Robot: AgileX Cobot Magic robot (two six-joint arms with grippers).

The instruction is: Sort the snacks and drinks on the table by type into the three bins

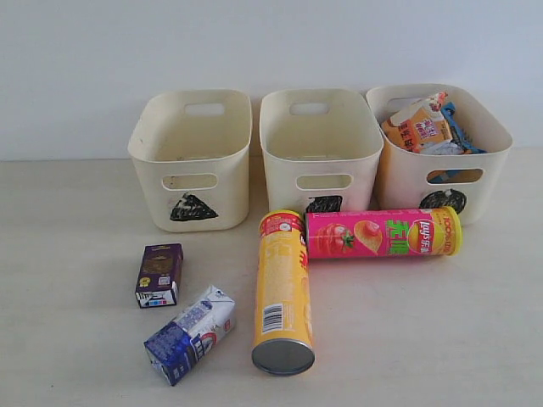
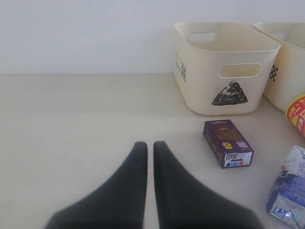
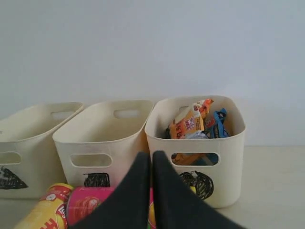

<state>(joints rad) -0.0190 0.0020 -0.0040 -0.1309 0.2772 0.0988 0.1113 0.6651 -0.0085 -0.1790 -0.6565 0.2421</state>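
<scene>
Over the bare tabletop, the left gripper (image 2: 150, 145) hangs well up, smooth black jaws pressed together on nothing, pointing past the triangle bin (image 2: 224, 100). Right gripper (image 3: 151, 155), likewise pinched closed and empty, faces the circle bin (image 3: 228, 157), where the crinkly orange bag (image 3: 188, 125) and blue bag (image 3: 217, 123) sit. Square bin (image 1: 318, 144) stands between, all three glossy cream tubs. Yellow can (image 1: 282, 292) and pink can (image 1: 382, 233) lie sideways at a right angle, ends close together. Boxy purple carton (image 1: 159, 274) and blue-and-white carton (image 1: 191, 333) lie before the triangle bin.
</scene>
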